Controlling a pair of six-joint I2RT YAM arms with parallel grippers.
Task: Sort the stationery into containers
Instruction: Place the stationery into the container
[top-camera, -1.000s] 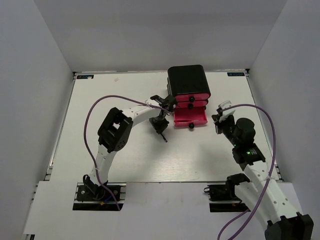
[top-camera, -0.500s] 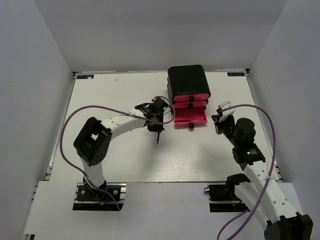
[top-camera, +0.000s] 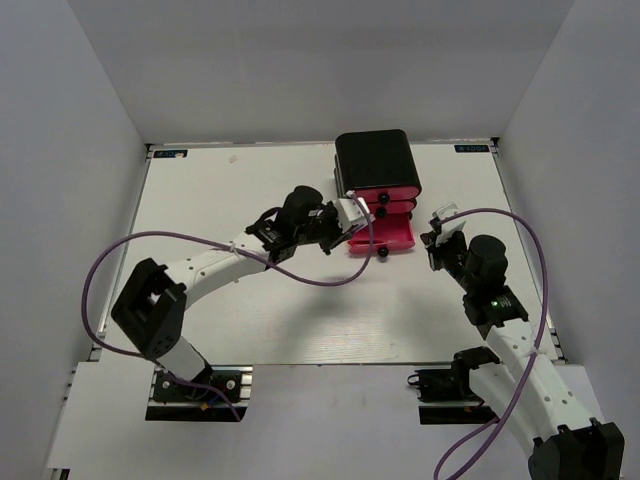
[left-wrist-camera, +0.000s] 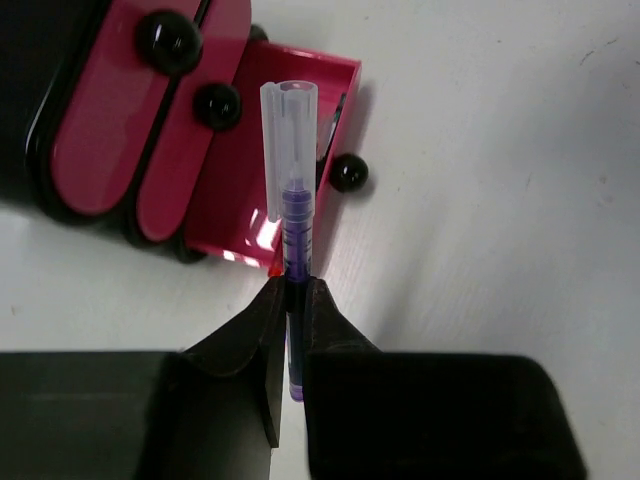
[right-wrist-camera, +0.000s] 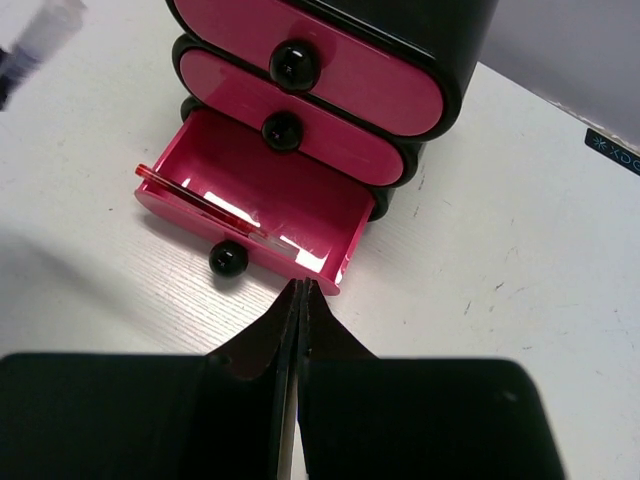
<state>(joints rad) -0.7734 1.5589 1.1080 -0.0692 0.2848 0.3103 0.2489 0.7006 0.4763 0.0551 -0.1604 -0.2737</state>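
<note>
My left gripper (left-wrist-camera: 295, 292) is shut on a thin purple pen (left-wrist-camera: 292, 215) with a clear cap. It holds the pen above the table, cap end over the open bottom pink drawer (left-wrist-camera: 262, 170). In the top view the left gripper (top-camera: 343, 216) is at the drawer's left side. The glossy black case (top-camera: 374, 158) holds three pink drawers; the upper two are shut. A thin red pen (right-wrist-camera: 195, 198) lies inside the open drawer (right-wrist-camera: 270, 200) along its front wall. My right gripper (right-wrist-camera: 300, 292) is shut and empty, just right of the open drawer (top-camera: 385, 236).
White walls enclose the table (top-camera: 240, 290) on three sides. The open drawer's black knob (right-wrist-camera: 228, 259) sticks out toward the near side. The left arm's purple cable (top-camera: 300, 275) loops over the table in front of the drawers.
My left arm has lifted the purple pen from the table left of the drawers and swung it up and right to the open drawer. The right arm has barely moved.
</note>
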